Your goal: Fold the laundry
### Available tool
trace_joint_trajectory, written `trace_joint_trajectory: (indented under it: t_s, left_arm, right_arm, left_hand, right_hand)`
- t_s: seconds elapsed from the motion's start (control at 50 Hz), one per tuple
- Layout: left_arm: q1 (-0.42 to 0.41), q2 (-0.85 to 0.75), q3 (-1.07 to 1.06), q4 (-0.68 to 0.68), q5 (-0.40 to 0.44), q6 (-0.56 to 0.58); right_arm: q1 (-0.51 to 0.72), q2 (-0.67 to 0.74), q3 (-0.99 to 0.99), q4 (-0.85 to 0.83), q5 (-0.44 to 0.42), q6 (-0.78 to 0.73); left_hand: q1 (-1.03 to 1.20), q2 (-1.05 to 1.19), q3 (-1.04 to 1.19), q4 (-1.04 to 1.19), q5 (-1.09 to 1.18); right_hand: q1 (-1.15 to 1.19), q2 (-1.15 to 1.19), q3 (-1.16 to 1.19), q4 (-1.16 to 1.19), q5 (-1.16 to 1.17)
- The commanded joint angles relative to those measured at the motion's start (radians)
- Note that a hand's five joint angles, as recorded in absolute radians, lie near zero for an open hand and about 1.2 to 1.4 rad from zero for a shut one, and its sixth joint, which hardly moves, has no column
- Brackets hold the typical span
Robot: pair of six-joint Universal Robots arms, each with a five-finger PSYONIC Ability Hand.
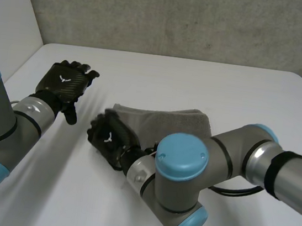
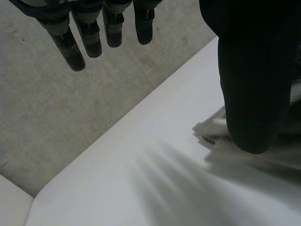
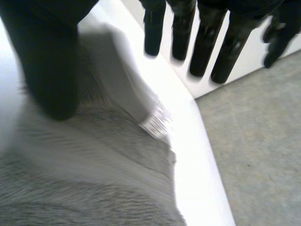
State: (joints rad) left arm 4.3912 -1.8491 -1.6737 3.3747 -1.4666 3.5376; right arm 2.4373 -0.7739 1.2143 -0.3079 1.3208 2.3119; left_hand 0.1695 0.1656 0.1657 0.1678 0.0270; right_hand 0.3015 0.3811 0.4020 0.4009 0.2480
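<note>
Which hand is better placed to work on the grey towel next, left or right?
The right, probably. The right hand is open at one end of the grey towel, with cloth under its palm. The left hand hangs open over bare table, apart from the towel.

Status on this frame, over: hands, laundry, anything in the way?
Right hand open, at the edge of the folded grey towel. Left hand open, apart from it. Nothing seen in the way.

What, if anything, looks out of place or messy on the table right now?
Nothing stands out. The grey towel lies flat and folded on the white table, nothing spilled or torn. The right hand is open over one end; the left hand hovers open beside it, clear of it.
</note>
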Motion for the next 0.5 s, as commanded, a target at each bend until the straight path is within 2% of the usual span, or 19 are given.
trace_joint_trajectory:
  t_s: [0.02, 0.06, 0.08, 0.12, 0.14, 0.18, 0.28, 0.36, 0.4, 0.42, 0.46, 0.48, 0.5]
  left_arm:
    - [-0.032, 0.002, 0.019, 0.002, 0.003, -0.068]
    - [-0.056, 0.002, 0.028, 0.003, 0.003, -0.092]
    - [-0.088, -0.004, 0.041, 0.003, 0.003, -0.118]
    - [-0.114, -0.015, 0.055, 0.003, 0.003, -0.141]
    - [-0.131, -0.031, 0.064, 0.003, 0.003, -0.161]
    - [-0.176, -0.099, 0.087, 0.003, 0.000, -0.174]
    - [-0.220, -0.201, 0.123, 0.003, -0.021, -0.169]
    - [-0.222, -0.260, 0.137, 0.002, -0.052, -0.166]
    - [-0.220, -0.294, 0.150, -0.005, -0.081, -0.161]
    - [-0.220, -0.294, 0.150, -0.005, -0.081, -0.161]
    - [-0.219, -0.294, 0.143, -0.008, -0.090, -0.148]
    - [-0.219, -0.294, 0.143, -0.008, -0.090, -0.148]
    - [-0.220, -0.285, 0.137, -0.008, -0.092, -0.140]
  right_arm:
    - [-0.083, -0.177, 0.050, 0.016, 0.112, 0.192]
    - [-0.153, -0.269, 0.129, 0.055, 0.146, 0.352]
    - [-0.153, -0.269, 0.130, 0.055, 0.146, 0.353]
    - [-0.217, -0.326, 0.200, 0.117, 0.146, 0.493]
    - [-0.218, -0.326, 0.200, 0.118, 0.146, 0.494]
    - [-0.291, -0.349, 0.269, 0.180, 0.144, 0.587]
    - [-0.389, -0.351, 0.379, 0.222, 0.136, 0.618]
    - [-0.434, -0.329, 0.432, 0.187, 0.133, 0.601]
    - [-0.466, -0.285, 0.458, 0.136, 0.136, 0.565]
    - [-0.466, -0.285, 0.458, 0.136, 0.136, 0.564]
    - [-0.478, -0.248, 0.452, 0.115, 0.146, 0.508]
    - [-0.478, -0.248, 0.452, 0.115, 0.146, 0.508]
    - [-0.481, -0.236, 0.443, 0.109, 0.150, 0.477]
  left_hand:
    - [0.015, 0.019, 0.018, 0.016, -0.017]
    - [0.018, 0.021, 0.021, 0.019, -0.014]
    - [0.018, 0.021, 0.021, 0.019, -0.014]
    - [0.018, 0.021, 0.021, 0.019, -0.014]
    - [0.018, 0.021, 0.021, 0.019, -0.014]
    - [0.023, 0.027, 0.027, 0.025, -0.009]
    - [0.032, 0.036, 0.036, 0.034, 0.000]
    - [0.032, 0.036, 0.036, 0.034, 0.000]
    - [0.032, 0.036, 0.036, 0.034, 0.000]
    - [0.032, 0.036, 0.036, 0.034, 0.000]
    - [0.029, 0.033, 0.033, 0.031, -0.003]
    - [0.029, 0.033, 0.033, 0.031, -0.003]
    - [0.029, 0.033, 0.033, 0.031, -0.003]
  right_hand:
    - [-0.127, -0.207, -0.227, -0.226, -0.248]
    - [-0.127, -0.207, -0.227, -0.226, -0.248]
    - [-0.127, -0.207, -0.227, -0.226, -0.248]
    - [-0.127, -0.207, -0.227, -0.226, -0.248]
    - [-0.127, -0.207, -0.227, -0.226, -0.248]
    - [-0.127, -0.207, -0.227, -0.226, -0.248]
    - [-0.127, -0.207, -0.227, -0.226, -0.248]
    - [-0.061, -0.141, -0.161, -0.160, -0.182]
    - [0.137, 0.058, 0.037, 0.038, 0.016]
    - [0.139, 0.059, 0.038, 0.039, 0.018]
    - [0.583, 0.503, 0.482, 0.483, 0.462]
    - [0.585, 0.505, 0.484, 0.486, 0.464]
    - [0.852, 0.773, 0.752, 0.753, 0.731]
